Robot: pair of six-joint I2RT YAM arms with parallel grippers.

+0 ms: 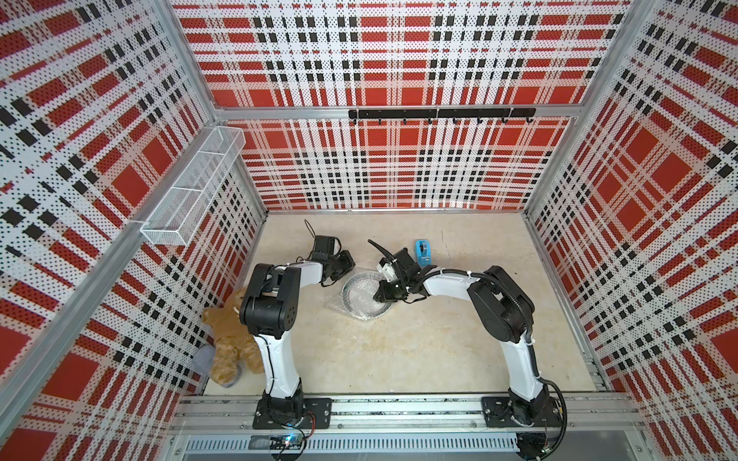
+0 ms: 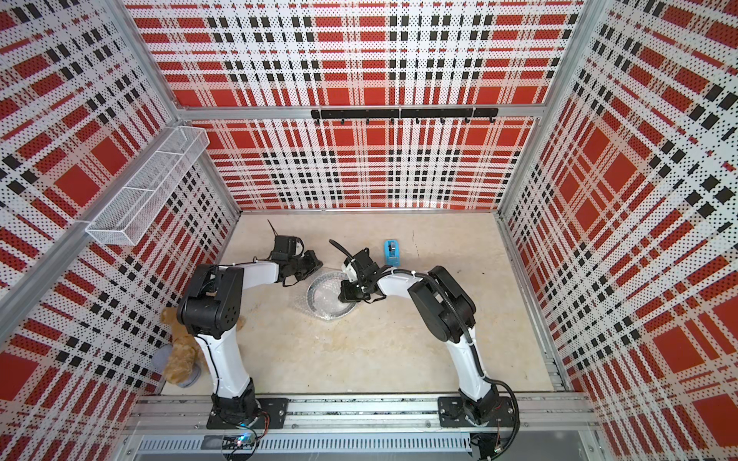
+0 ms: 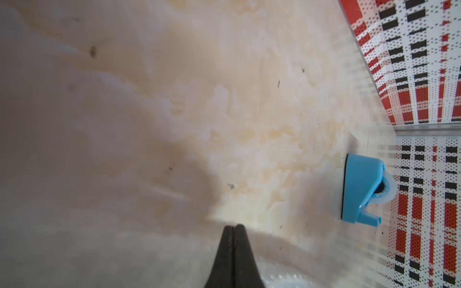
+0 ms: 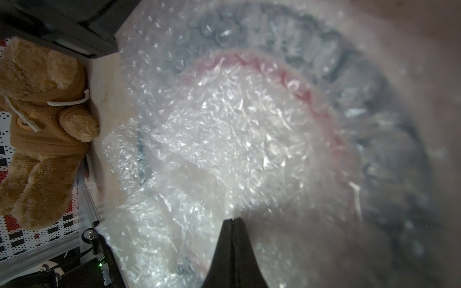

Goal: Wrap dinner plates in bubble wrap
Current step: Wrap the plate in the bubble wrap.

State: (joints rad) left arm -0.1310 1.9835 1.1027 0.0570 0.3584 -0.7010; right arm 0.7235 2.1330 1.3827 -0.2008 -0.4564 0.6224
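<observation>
Left fingers and right fingers tight together by bubble wrap over plate; tape dispenser beyond, teddy bear aside.

- A tan teddy bear lies at the tabletop's left edge, against the wall.
- A blue tape dispenser stands toward the back.
- A white wire basket hangs on the left wall.
- A black hook rail spans the back wall.

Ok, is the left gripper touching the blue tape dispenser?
Apart. In the left wrist view, a stretch of table lies between the shut left gripper and the tape dispenser.
</observation>
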